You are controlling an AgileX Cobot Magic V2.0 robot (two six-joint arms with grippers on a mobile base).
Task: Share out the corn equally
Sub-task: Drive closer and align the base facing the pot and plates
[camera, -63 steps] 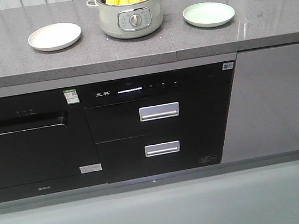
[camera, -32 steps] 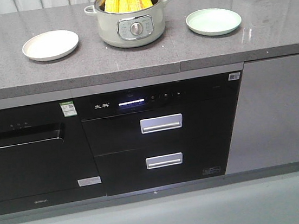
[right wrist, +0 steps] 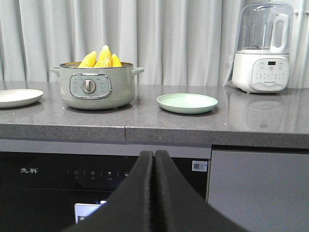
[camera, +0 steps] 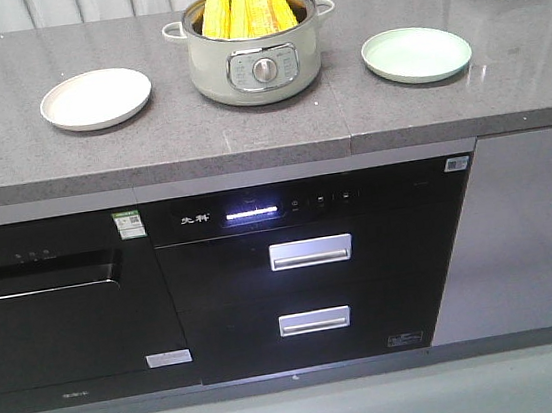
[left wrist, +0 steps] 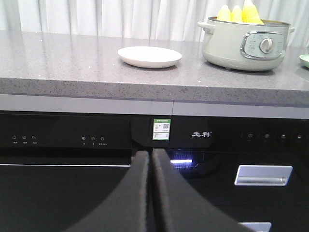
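Several yellow cobs of corn (camera: 243, 7) stand upright in a pale green pot (camera: 254, 63) at the middle of the grey counter; the corn (right wrist: 100, 58) also shows in the right wrist view and the corn (left wrist: 239, 13) in the left wrist view. A cream plate (camera: 95, 98) lies left of the pot, a green plate (camera: 416, 53) right of it. My left gripper (left wrist: 150, 153) is shut and empty, low before the black appliance front. My right gripper (right wrist: 154, 154) is shut too, below the counter edge, between pot and green plate (right wrist: 187, 102). Neither arm appears in the front view.
A white blender (right wrist: 262, 48) stands at the counter's far right. Below the counter are a black oven (camera: 56, 304) at left, a black drawer unit (camera: 311, 283) with two silver handles, and a grey cabinet door (camera: 535, 225). White curtains hang behind.
The front view has shifted closer to the counter: pot and plates sit lower and larger in frame. The corn, pot and plates have not moved on the counter.
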